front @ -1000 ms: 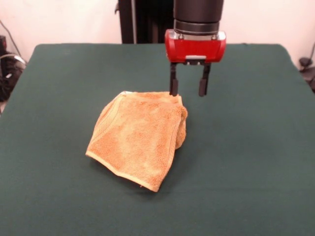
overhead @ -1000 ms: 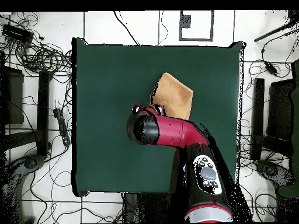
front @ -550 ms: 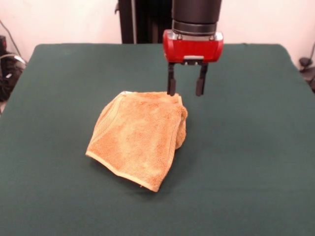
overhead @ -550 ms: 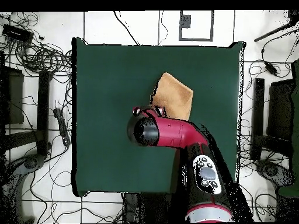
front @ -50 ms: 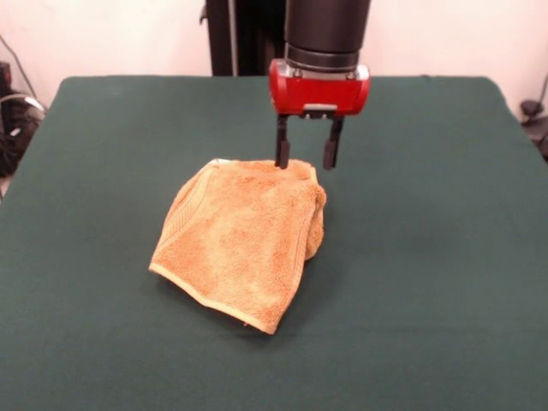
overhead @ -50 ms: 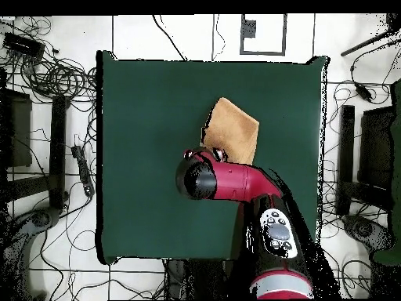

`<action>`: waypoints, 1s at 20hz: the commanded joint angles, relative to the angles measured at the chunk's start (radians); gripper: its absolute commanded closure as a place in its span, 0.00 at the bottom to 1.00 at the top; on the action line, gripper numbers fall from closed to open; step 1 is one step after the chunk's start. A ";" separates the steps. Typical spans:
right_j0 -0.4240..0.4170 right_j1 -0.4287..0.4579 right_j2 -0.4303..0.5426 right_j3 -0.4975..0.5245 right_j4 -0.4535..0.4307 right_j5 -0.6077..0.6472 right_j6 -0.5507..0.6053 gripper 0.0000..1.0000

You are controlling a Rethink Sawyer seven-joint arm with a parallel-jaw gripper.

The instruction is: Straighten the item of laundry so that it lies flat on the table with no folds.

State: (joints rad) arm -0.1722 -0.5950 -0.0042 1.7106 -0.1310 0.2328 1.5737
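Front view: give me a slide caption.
Open claw poised over the far edge of a folded orange towel on the green table.

One camera is looking down at a slant onto the table (front @ -50 ms: 445, 282). Another is looking straight down from high up. Both are showing the towel (front @ -50 ms: 240, 240).

dark green table (front @ -50 ms: 428, 257), folded golden-orange towel (front @ -50 ms: 235, 244) lying near its middle

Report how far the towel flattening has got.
Done: nothing yet; the towel lies folded over itself in a bunched wedge on the table. In hand: the gripper hangs open over the towel's far edge, gripping nothing. Left: grasp an edge, pull the folds open and spread the cloth flat.
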 commanded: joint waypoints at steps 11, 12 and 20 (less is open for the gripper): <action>0.045 0.125 0.029 -0.033 -0.022 -0.098 0.144 0.00; 0.045 0.130 0.030 -0.036 -0.023 -0.100 0.142 0.00; 0.039 0.140 0.031 -0.042 -0.019 -0.104 0.136 0.00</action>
State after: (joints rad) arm -0.1660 -0.4827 -0.0044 1.7005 -0.1308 0.1653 1.5737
